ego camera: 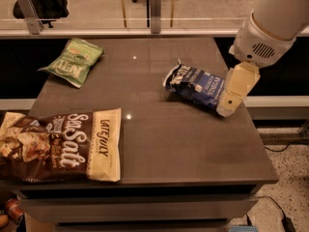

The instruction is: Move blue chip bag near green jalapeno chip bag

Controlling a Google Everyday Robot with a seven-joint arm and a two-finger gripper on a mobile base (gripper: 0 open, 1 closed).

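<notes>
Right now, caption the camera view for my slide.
Gripper at right end of blue bag; green bag across the table, far left.

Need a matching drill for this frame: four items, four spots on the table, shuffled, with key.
Items:
1. blue chip bag
2. green jalapeno chip bag
3. Sea Salt bag
4. tool

Places (as seen in the picture):
A. near-left corner of the table, sticking out past its left edge
B. far-left part of the tabletop
C. lying right of centre on the tabletop
D. hanging from the arm at the right edge, against the dark bag's right end

Pairs: 1-C, 2-B, 3-A, 4-D
</notes>
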